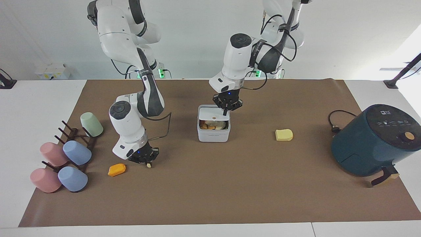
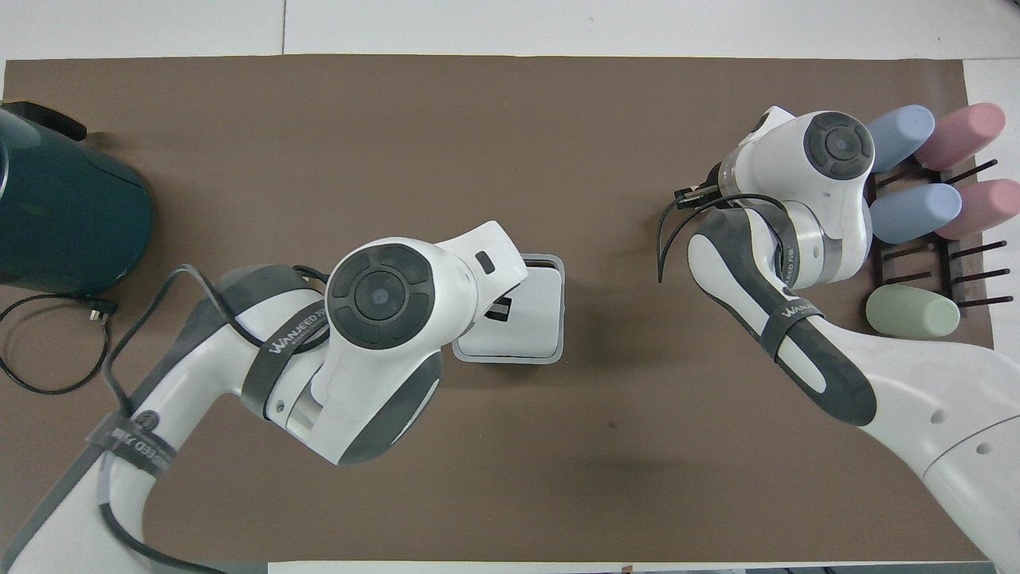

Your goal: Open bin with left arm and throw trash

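Observation:
The white bin [image 1: 213, 135] stands mid-table with its lid [image 1: 210, 115] swung up, and food scraps show inside. My left gripper [image 1: 225, 112] is shut and empty, just above the raised lid's edge. My right gripper [image 1: 147, 162] is down at the mat, shut on the tiny pale yellow chunk [image 1: 149, 165]. The orange chunk [image 1: 116, 169] lies beside it, toward the cups. The bread-shaped piece [image 1: 284, 135] lies between the bin and the air fryer. In the overhead view the left arm covers part of the bin [image 2: 550, 351], and the scraps are hidden.
A dark teal air fryer [image 1: 371, 141] with its cable stands at the left arm's end. Pastel cups [image 1: 77, 153] lie on a dark rack [image 1: 70, 133] at the right arm's end. The brown mat [image 1: 210, 191] covers the table.

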Robot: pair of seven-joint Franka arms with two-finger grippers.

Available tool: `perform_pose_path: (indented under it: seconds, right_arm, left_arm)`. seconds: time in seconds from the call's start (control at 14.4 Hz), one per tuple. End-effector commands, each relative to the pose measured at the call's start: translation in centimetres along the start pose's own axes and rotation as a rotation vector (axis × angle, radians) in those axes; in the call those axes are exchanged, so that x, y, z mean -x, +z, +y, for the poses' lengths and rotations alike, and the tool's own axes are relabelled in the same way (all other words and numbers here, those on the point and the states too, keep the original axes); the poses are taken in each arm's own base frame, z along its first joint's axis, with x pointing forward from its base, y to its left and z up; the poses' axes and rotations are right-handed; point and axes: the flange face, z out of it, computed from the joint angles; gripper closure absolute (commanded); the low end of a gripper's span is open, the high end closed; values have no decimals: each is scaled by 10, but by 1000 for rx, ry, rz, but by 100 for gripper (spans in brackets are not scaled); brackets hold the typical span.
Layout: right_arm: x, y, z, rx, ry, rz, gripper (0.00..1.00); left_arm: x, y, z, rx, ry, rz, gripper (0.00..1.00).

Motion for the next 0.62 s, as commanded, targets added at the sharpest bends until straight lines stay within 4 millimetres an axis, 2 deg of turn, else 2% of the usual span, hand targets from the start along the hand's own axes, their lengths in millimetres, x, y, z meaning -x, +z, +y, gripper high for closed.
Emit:
perform_pose_path:
  seconds: [0.0,0.14,0.21,0.28,0.35,0.42,0.49,0.55]
  right_arm:
    - [1,-40,-4,6,-18,-43,100]
    - [8,-73,-21,1,-2,-77,100]
    - [9,-89,-48,-9,6,-87,100]
    - [9,-105,-63,-11,47,-99,100]
    - [7,-121,-90,-18,93,-108,100]
    - [3,-137,-110,-25,133,-110,100]
    - [0,-152,-133,-33,186,-115,100]
    - [2,-168,-168,-44,234,-110,100]
  left_arm:
    - [7,-27,-59,-29,-91,-45,100]
    - [7,-42,-99,-42,-157,-64,100]
    - [7,-48,-117,-47,-187,-71,77]
    - [7,-53,-136,-51,-219,-78,43]
    - [5,-57,-155,-53,-245,-74,16]
    - [4,-61,-171,-52,-253,-67,4]
    - [2,-64,-189,-53,-258,-62,1]
    - [1,-69,-206,-52,-245,-56,0]
